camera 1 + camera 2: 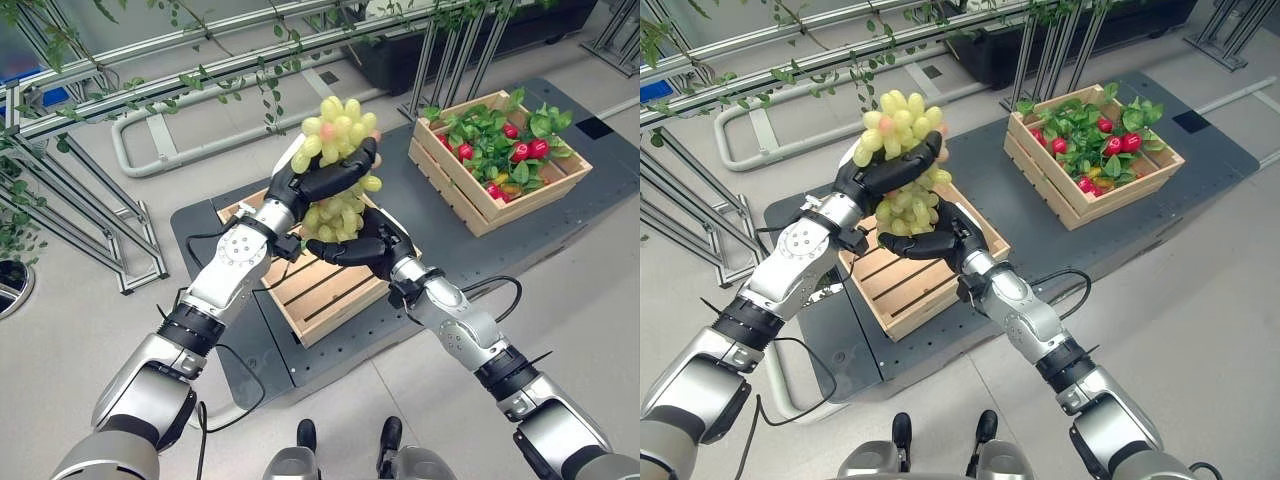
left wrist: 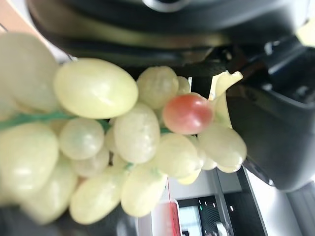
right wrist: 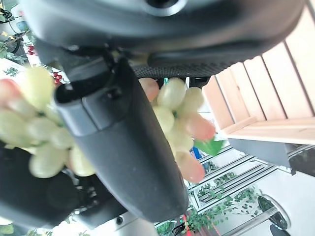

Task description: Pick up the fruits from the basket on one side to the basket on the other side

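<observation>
One of two dark hands holds one big bunch of green grapes (image 1: 338, 170) up in the air, over a wooden box. No words or labels can be read on anything.

Closest is the right hand (image 1: 362, 247). Its arm comes in from the lower right and bends up. This hand sits under the bunch, with its fingers spread open at the bottom grapes. In the right wrist view its thumb (image 3: 123, 147) lies across the grapes, and some of the grapes there look a bit pink.

Just above it is the left hand (image 1: 322, 178). Its arm comes in from the lower left. The fingers wrap around the middle of the bunch, so grapes stick out above and below the hand. In the left wrist view the grapes are pressed right up against the hand, and one grape (image 2: 187, 114) is red.

Under both hands is the near box (image 1: 322, 290). It is made of light wood slats, and the part that shows holds no fruit. It sits on a dark grey table (image 1: 430, 200).

Farther back, on the robot's right, is the far box (image 1: 497, 158). It is also on the table, well apart from the near box. It holds green leaves and small red fruits (image 1: 530, 150).

Behind the table stand metal bars (image 1: 100, 110) with green vines on them.
</observation>
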